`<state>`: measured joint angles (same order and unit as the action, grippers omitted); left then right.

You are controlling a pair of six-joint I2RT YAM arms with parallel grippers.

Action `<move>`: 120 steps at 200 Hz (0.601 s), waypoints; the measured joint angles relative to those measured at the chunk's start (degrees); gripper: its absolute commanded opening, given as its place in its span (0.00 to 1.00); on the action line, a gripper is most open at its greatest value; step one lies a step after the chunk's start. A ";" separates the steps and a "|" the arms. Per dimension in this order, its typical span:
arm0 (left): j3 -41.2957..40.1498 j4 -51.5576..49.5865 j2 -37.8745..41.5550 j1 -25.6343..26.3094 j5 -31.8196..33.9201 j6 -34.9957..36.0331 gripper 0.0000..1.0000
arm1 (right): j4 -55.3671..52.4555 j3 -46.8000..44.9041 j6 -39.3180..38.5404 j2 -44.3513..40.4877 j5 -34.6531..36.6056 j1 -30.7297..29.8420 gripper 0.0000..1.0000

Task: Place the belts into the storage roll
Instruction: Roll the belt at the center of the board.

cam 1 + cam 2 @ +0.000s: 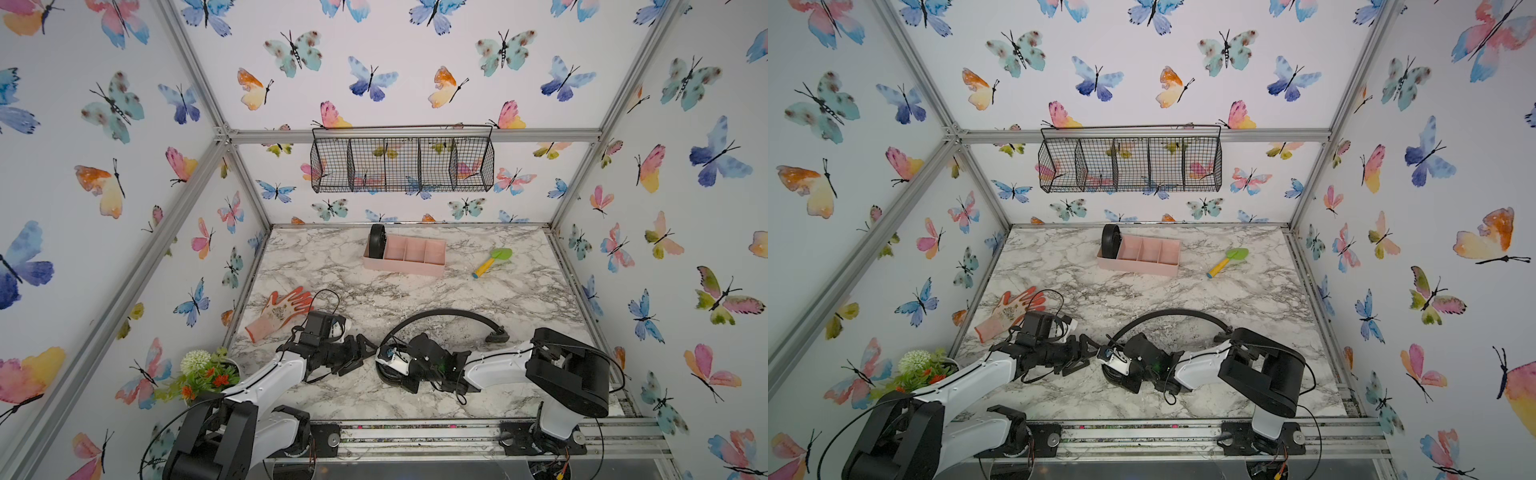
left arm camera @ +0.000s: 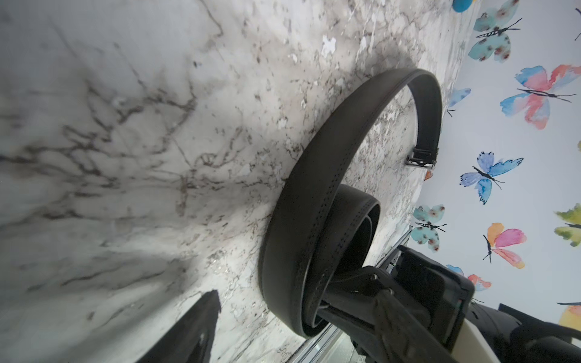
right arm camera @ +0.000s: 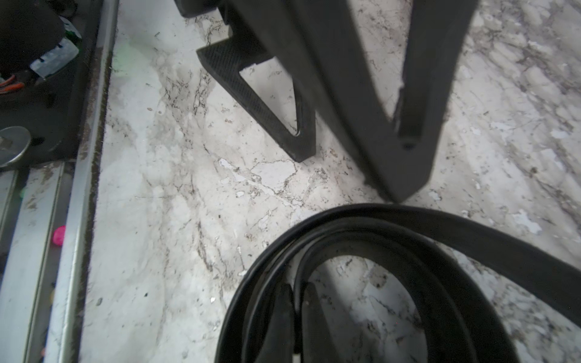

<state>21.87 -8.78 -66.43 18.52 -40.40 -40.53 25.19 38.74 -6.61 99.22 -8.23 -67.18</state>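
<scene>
Two belts, two claws, one storage roll with four compartments. The rolled belt (image 1: 377,242) stands on edge in the end compartment of the storage roll (image 1: 409,271), well beyond both claws. The loose belt (image 1: 449,312) lies on the marble table (image 1: 324,266). Its coil sits under the right claw (image 3: 297,303), and its tail arcs away from that claw and curves back to a buckle (image 2: 421,158) beside the right forearm.

The left claw (image 1: 365,352) is spread with nothing between its fingers (image 3: 393,141). Its tips are at the coil's outer turn; whether they touch it I cannot tell.

There is one glove (image 1: 282,309) beside the left wrist, one toy shovel (image 1: 492,261) near the storage roll, one wire basket (image 1: 403,166) on the back wall, and one potted plant (image 1: 203,372) by the left arm.

In both top views the right claw's tips hide under its wrist. The right wrist view shows them pressed together on the strap's inner end, inside the coil. Only the left wrist view shows the strap's stitching. Only the top views show the storage roll.
</scene>
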 measured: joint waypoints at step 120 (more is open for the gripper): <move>5.57 1.62 -11.69 6.03 2.16 3.23 0.55 | 0.46 -0.31 0.13 0.00 -0.37 0.00 0.03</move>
<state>27.44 -7.16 -78.13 24.56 -38.24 -37.30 25.65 38.44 -6.48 99.22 -8.60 -67.18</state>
